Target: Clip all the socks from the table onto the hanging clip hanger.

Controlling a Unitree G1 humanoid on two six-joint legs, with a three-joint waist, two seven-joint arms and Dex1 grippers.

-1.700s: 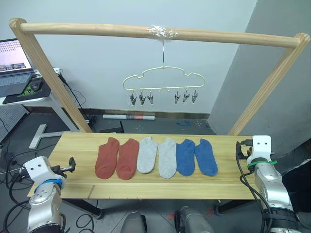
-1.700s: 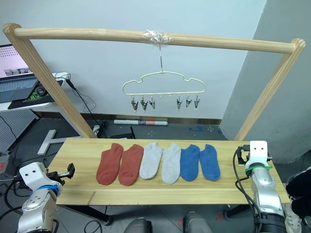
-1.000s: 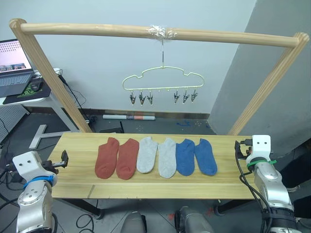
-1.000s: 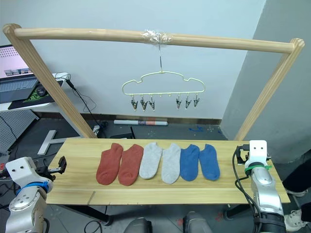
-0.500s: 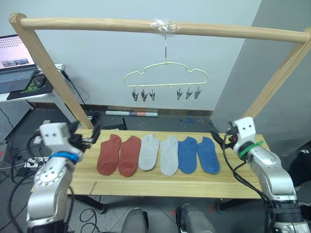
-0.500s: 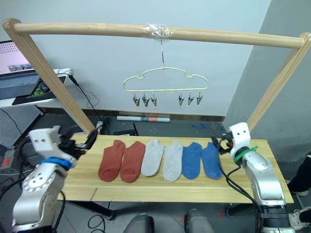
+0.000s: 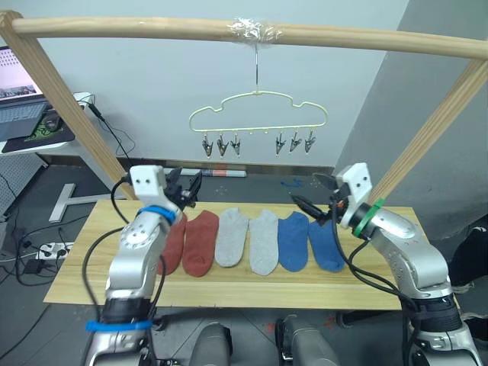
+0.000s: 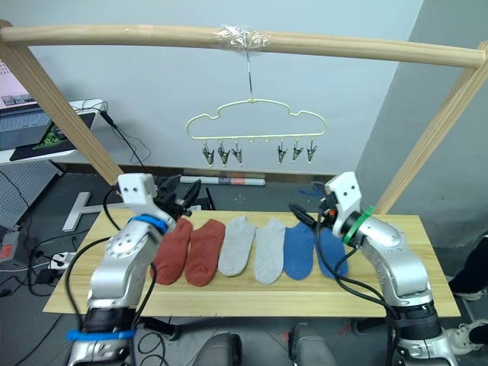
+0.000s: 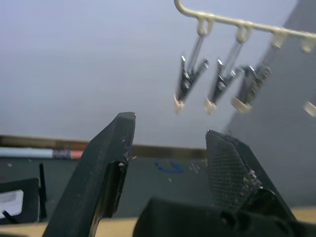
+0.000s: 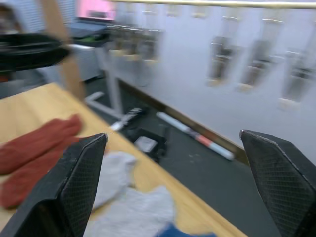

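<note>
Six socks lie side by side on the table: two rust-red socks, two grey socks and two blue socks. My left arm covers part of the leftmost red one. The pale-yellow clip hanger hangs from the pole above, and its dark clips hold nothing. My left gripper hovers open over the back of the red socks, pointing toward the hanger. My right gripper hovers wide open above the back end of the blue socks. The right wrist view takes in red and grey socks.
A round wooden pole frame spans the table, its slanted legs at the back left and back right. A side desk with a laptop stands at far left. Cables lie on the floor behind.
Both arms have risen from the table's left and right ends and swung inward over the socks. The camera has also shifted. Socks and hanger stay in place.
</note>
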